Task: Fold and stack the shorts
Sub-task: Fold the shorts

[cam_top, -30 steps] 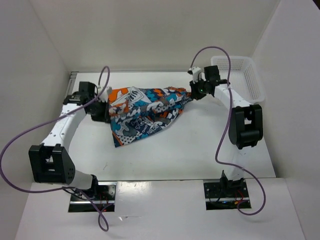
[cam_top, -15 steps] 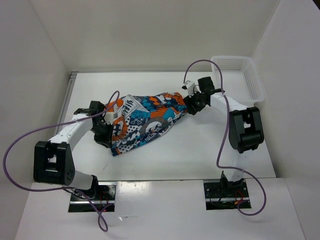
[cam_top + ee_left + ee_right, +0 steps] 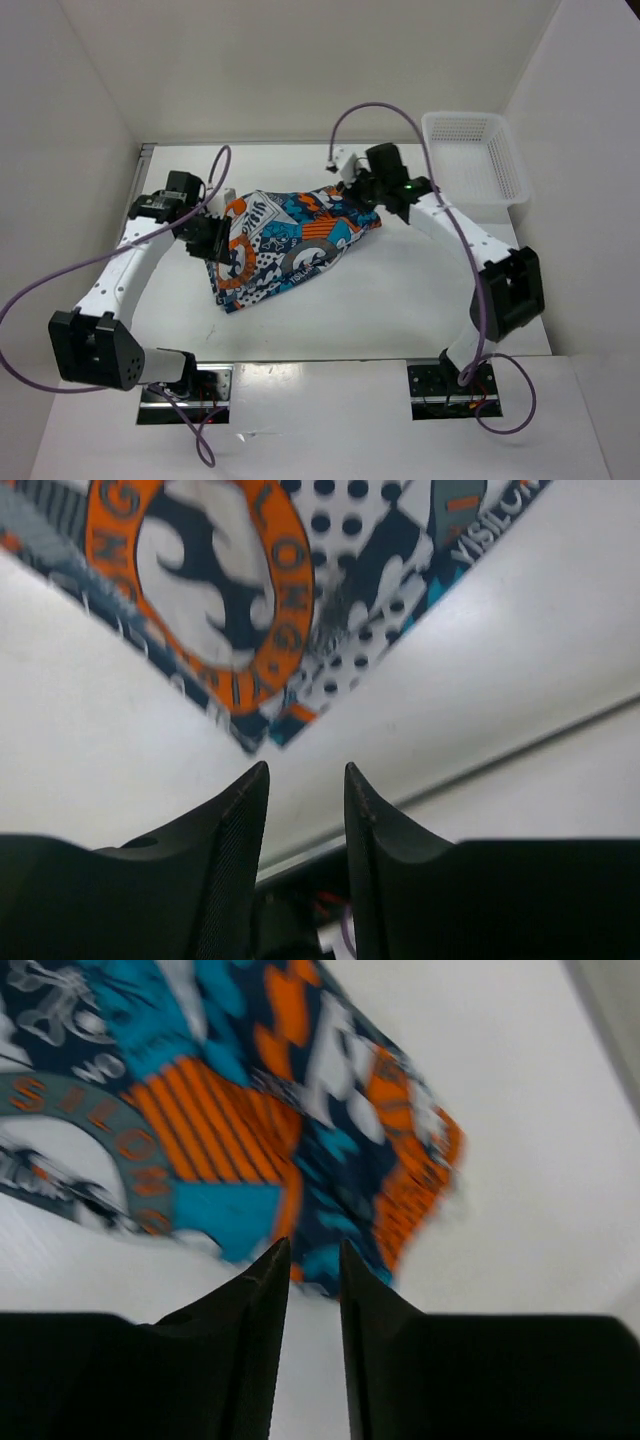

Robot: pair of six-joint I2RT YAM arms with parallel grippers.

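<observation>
The shorts (image 3: 290,238), in a teal, orange, navy and white cartoon print, lie in a folded bundle on the white table, mid-left. My left gripper (image 3: 213,237) hangs at the shorts' left edge. In the left wrist view the gripper (image 3: 306,768) is open and empty, with the shorts' hem corner (image 3: 230,590) just beyond its tips. My right gripper (image 3: 358,190) is over the shorts' upper right end. In the right wrist view it (image 3: 314,1244) is open a little and empty, with the shorts (image 3: 250,1110) blurred below.
A white mesh basket (image 3: 475,155) stands at the back right of the table. White walls close in the left, back and right sides. Purple cables loop over both arms.
Both grippers have let go of the shorts, which now lie lower and flatter on the table. The right arm has swung left over them. The left gripper has stayed at their left edge.
</observation>
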